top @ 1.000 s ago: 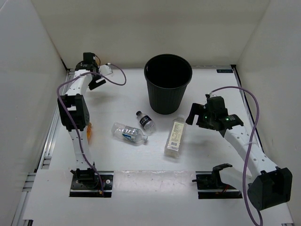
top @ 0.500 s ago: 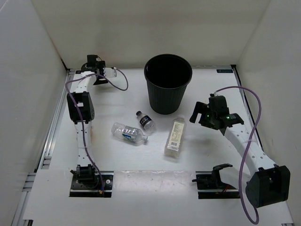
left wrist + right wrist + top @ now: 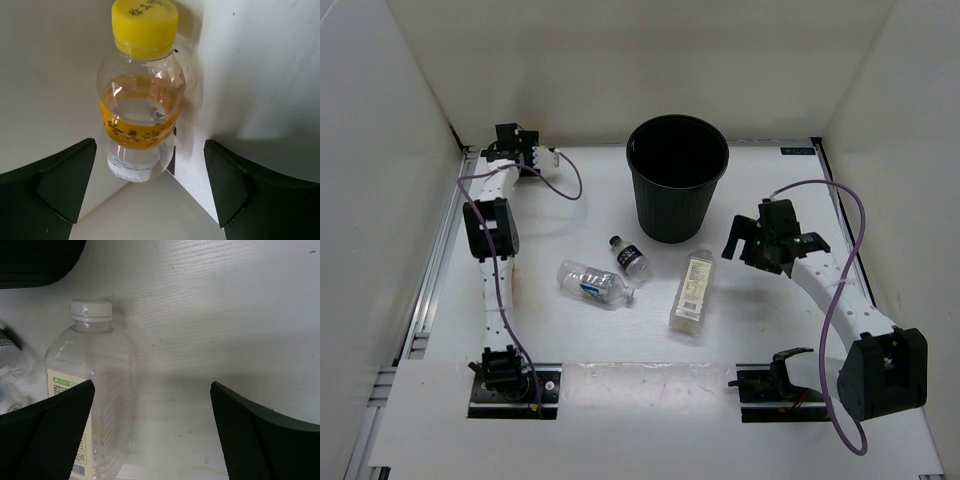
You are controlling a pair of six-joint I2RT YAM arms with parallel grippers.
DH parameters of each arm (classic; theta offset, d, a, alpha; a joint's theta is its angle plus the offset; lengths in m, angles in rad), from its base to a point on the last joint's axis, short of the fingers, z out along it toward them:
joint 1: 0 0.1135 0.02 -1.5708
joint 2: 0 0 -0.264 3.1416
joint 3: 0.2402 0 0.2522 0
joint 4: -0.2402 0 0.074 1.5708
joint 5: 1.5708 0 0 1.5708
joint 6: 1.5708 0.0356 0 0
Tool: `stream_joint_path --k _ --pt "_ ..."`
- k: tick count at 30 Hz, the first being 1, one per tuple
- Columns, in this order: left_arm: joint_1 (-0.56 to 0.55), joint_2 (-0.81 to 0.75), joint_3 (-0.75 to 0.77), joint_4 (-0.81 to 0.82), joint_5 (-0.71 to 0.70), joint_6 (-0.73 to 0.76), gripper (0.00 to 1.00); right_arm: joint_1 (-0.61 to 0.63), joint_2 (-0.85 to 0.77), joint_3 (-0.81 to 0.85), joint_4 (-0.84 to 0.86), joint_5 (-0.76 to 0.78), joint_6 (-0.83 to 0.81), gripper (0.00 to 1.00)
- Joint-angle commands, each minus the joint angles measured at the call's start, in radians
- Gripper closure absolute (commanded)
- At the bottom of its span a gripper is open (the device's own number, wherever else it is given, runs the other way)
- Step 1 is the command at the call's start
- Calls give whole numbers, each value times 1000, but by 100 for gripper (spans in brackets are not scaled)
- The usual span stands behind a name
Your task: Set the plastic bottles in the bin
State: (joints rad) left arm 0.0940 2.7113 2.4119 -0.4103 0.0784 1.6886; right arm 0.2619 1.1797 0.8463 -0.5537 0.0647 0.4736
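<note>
A yellow-capped bottle with an orange label [image 3: 141, 95] lies against the white wall in the back left corner. My left gripper [image 3: 150, 200] is open just short of it, and the bottle's base sits ahead of the fingertips. In the top view the left gripper [image 3: 525, 150] is at that far corner. The round black bin [image 3: 678, 190] stands at the back centre. In front of it lie a tiny black-capped bottle [image 3: 630, 257], a blue-labelled bottle [image 3: 595, 284] and a tall square pale-labelled bottle [image 3: 692, 290]. My right gripper [image 3: 735, 240] hangs open just right of the square bottle [image 3: 92, 390].
White walls close in the table on the left, back and right. The bin's dark side [image 3: 35, 260] shows at the top left of the right wrist view. A metal rail [image 3: 430, 290] runs along the left edge. Both arm bases sit at the near edge.
My left arm has stretched further into the back left corner, with its gripper swinging to face the wall. My right gripper has shifted slightly away from me, towards the bin. Both stay open.
</note>
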Motion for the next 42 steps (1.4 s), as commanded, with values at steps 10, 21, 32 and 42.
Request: stream_joint_path --k 10,21,32,42 --pt "-5 93 81 94 100 8 0 -6 9 86 -54 58 -20 0" --pt "-5 105 56 134 126 -21 89 -6 9 116 -81 89 -29 0" --pt "-5 -123 -82 145 179 -314 89 -6 -22 96 -91 89 -20 0" --pt "4 -306 -217 145 213 -558 89 -6 -94 67 -81 89 -10 0"
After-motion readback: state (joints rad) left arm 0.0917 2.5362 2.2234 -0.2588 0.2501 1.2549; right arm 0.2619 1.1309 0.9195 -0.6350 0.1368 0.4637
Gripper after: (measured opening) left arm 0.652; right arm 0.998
